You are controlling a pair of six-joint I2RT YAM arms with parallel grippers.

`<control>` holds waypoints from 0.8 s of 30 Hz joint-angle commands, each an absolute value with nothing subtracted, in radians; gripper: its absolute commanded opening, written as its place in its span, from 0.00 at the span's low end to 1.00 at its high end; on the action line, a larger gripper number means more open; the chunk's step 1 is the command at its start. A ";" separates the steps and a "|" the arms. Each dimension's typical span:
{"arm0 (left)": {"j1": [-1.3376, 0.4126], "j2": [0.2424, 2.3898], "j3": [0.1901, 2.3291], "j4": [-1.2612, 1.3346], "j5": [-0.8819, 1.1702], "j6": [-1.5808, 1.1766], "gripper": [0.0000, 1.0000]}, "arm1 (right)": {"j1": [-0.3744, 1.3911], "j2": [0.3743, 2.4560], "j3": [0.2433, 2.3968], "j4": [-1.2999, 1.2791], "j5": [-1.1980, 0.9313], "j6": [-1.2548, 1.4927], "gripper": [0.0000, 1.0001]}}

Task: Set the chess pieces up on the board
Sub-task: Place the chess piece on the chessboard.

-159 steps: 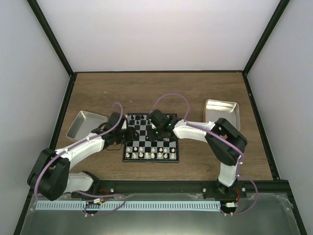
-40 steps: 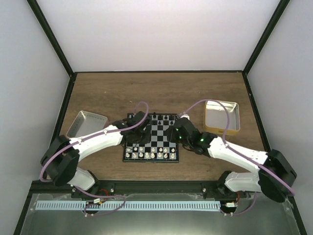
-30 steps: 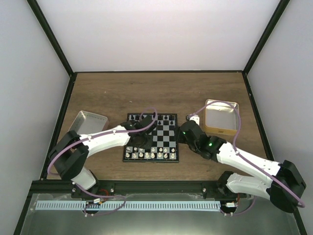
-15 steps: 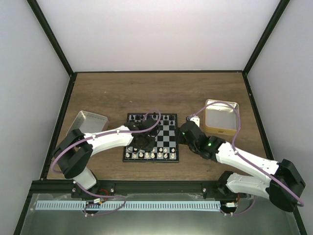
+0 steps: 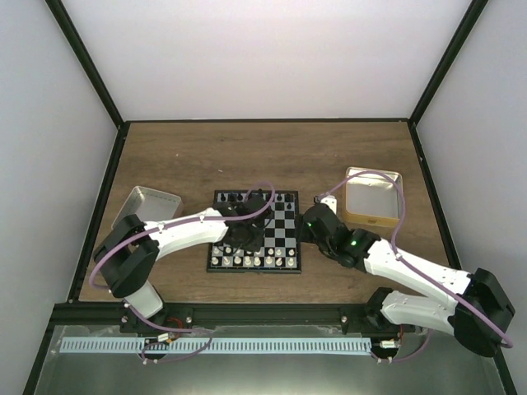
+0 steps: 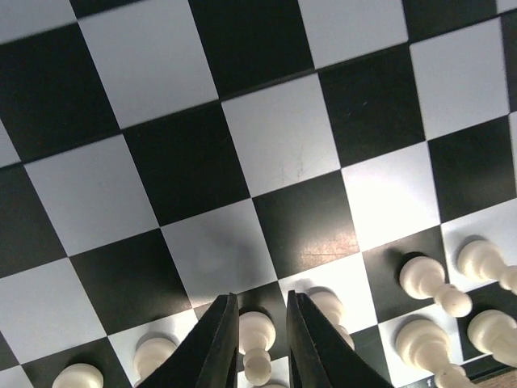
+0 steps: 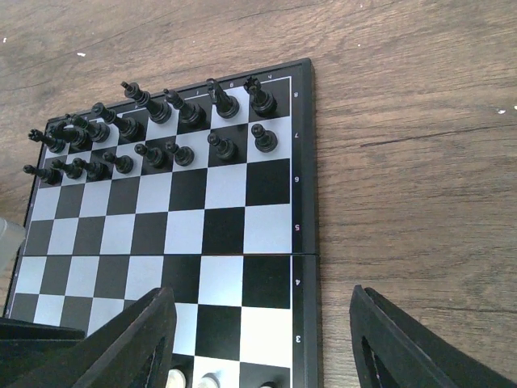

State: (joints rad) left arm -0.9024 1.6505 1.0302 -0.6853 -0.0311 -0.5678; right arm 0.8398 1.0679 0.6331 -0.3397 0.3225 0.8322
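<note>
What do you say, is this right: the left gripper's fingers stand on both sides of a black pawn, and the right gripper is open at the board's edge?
Not quite: the left wrist view shows the pawn between the fingers of the left gripper is cream-white, not black. The right gripper is open at the board's edge.

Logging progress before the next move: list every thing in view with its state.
board: flat, middle rows bare.
black pieces: standing, two far rows.
white pieces: standing, near rows.
left claw: narrowly parted round white pawn, grip unclear.
right claw: wide open, holding nothing.
silver tray: lidless.
gold-rimmed tin: lidless.
</note>
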 commanded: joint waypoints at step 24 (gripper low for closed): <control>-0.905 1.101 0.994 -0.648 -0.422 -0.603 0.64 | 0.834 0.713 0.648 -0.685 0.355 0.839 0.70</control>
State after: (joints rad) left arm -0.9024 1.2499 1.0447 -0.7071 -0.2985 -0.6182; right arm 0.8398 0.8200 0.6312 -0.5541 0.3256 0.8494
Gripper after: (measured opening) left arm 0.574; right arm 0.671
